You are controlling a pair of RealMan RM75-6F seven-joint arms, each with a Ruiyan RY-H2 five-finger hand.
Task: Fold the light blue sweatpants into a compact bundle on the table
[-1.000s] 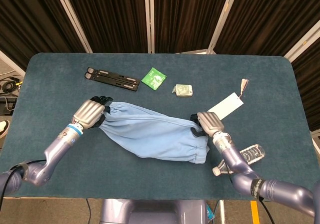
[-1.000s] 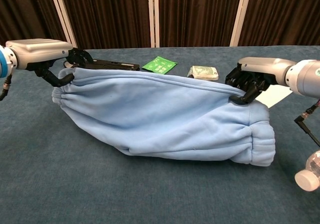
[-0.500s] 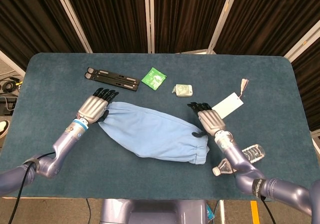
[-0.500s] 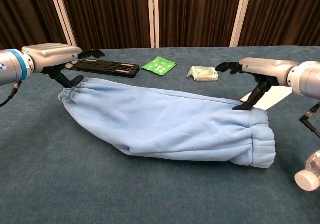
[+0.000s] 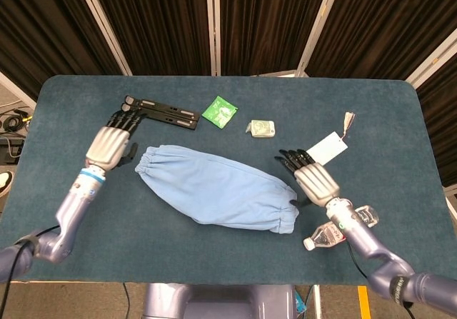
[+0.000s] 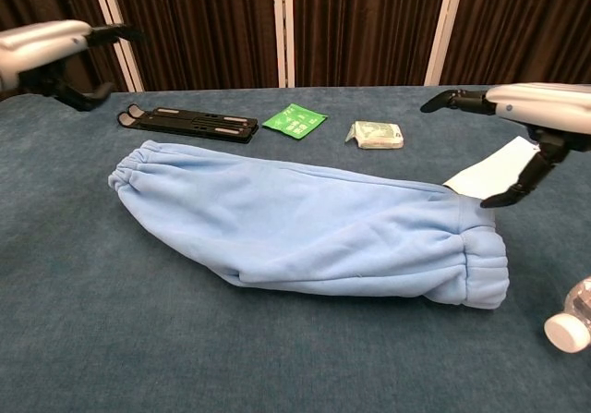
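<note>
The light blue sweatpants (image 5: 214, 189) (image 6: 305, 224) lie flat on the table as a long folded strip, gathered ends at left and right. My left hand (image 5: 109, 143) (image 6: 51, 48) hovers open above and left of the left end, fingers stretched, holding nothing. My right hand (image 5: 312, 178) (image 6: 526, 108) hovers open above and right of the right end, apart from the cloth.
Behind the pants lie a black folding stand (image 5: 161, 113), a green packet (image 5: 219, 110) and a small wrapped pack (image 5: 262, 128). A white tag card (image 5: 325, 146) lies at right. A clear plastic bottle (image 5: 335, 228) lies near the front right, under my right forearm. Table surface (image 5: 86, 90) is dark blue.
Both hands let go of the sweatpants, opened and lifted up and outward. The cloth dropped and settled flat on the table.
</note>
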